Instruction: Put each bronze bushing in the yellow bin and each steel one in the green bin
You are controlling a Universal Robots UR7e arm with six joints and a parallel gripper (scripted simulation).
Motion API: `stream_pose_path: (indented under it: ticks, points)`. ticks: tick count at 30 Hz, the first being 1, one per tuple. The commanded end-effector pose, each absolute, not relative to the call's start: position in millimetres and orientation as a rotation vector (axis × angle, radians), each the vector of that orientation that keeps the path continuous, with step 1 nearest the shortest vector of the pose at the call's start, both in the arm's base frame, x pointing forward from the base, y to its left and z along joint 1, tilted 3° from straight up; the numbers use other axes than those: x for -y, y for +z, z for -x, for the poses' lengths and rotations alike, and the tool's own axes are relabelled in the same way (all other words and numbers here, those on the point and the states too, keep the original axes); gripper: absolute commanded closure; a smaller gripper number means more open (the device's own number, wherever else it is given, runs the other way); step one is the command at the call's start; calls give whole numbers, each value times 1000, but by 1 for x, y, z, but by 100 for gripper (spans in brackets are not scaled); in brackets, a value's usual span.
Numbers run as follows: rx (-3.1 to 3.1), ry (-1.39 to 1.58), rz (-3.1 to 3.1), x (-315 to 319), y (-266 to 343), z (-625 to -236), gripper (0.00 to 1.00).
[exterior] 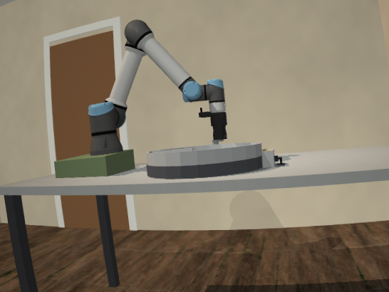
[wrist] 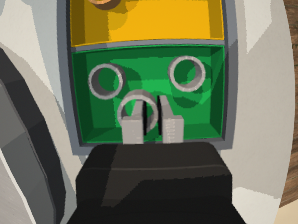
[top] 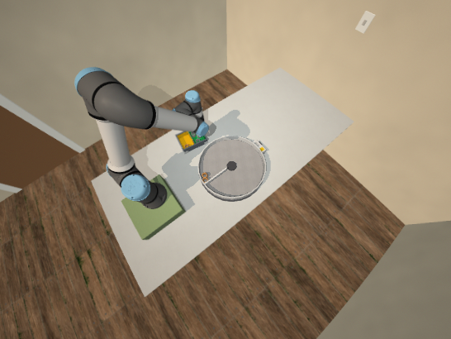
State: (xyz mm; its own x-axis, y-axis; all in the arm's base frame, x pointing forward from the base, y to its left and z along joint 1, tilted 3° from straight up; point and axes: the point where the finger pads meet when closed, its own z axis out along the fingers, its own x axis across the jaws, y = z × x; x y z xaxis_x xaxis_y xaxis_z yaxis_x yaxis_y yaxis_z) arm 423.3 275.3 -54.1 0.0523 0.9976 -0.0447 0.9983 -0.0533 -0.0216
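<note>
My gripper (wrist: 152, 107) (exterior: 217, 142) is shut on a steel bushing (wrist: 125, 97) by its wall, one finger inside the ring. It is held above the green bin (wrist: 150, 134) (top: 199, 139), near that bin's edge farthest from the yellow bin. Two steel bushings, one on the left (wrist: 90, 81) and one on the right (wrist: 202, 74), lie in the green bin. The yellow bin (wrist: 165, 25) (top: 184, 139) adjoins it, with a bronze bushing (wrist: 106, 4) partly visible. On the turntable (top: 244, 178) (exterior: 203, 160), two bronze bushings (top: 202, 174) sit by the rim.
A thin bar (top: 216, 175) runs from the turntable's dark hub (top: 231, 165) to its rim, next to the bronze bushings. A small white fixture (top: 260, 146) (exterior: 268, 159) stands at the turntable's outer side. The arm's base stands on a green block (top: 149, 223) (exterior: 82, 168).
</note>
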Motion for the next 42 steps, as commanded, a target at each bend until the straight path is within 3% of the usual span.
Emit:
stream_pose_path:
  ticks: [1,42]
  points:
    - [-2150,-72,-2267,-275,-56,-424,100]
    - [-2150,-72,-2267,-274,-78,-423,100]
